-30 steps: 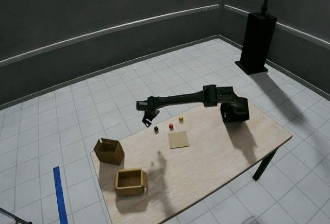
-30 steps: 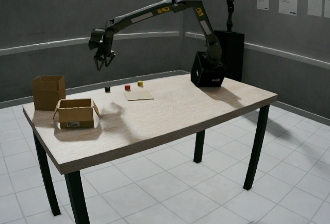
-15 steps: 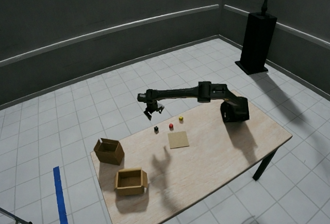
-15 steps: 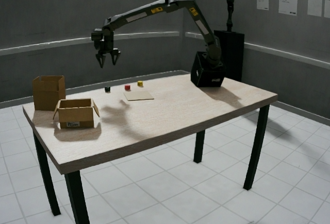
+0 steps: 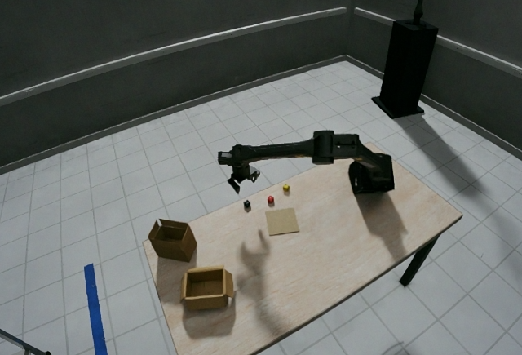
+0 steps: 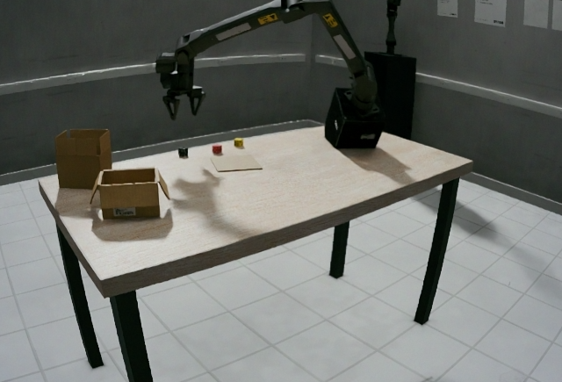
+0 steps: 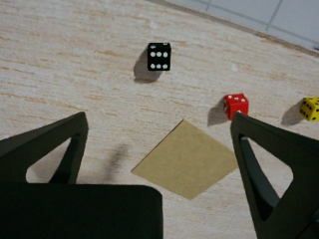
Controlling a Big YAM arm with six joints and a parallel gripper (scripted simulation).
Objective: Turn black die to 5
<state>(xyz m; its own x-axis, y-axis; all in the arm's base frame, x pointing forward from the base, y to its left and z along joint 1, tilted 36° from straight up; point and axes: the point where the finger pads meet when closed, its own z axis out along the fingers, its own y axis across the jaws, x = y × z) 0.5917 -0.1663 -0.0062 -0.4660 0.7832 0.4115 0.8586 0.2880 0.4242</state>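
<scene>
The black die lies flat on the table near its far edge, with six pips on top in the wrist view. It also shows in the top view and the exterior view. The tan square mat lies apart from it, also in the top view and the exterior view. A red die and a yellow die sit beside the mat, off it. My gripper is open and empty, hanging high above the black die, also in the top view.
Two open cardboard boxes stand at the table's left end. The arm's base sits at the far right of the table. The table's far edge runs just behind the dice. A black pedestal stands on the floor behind.
</scene>
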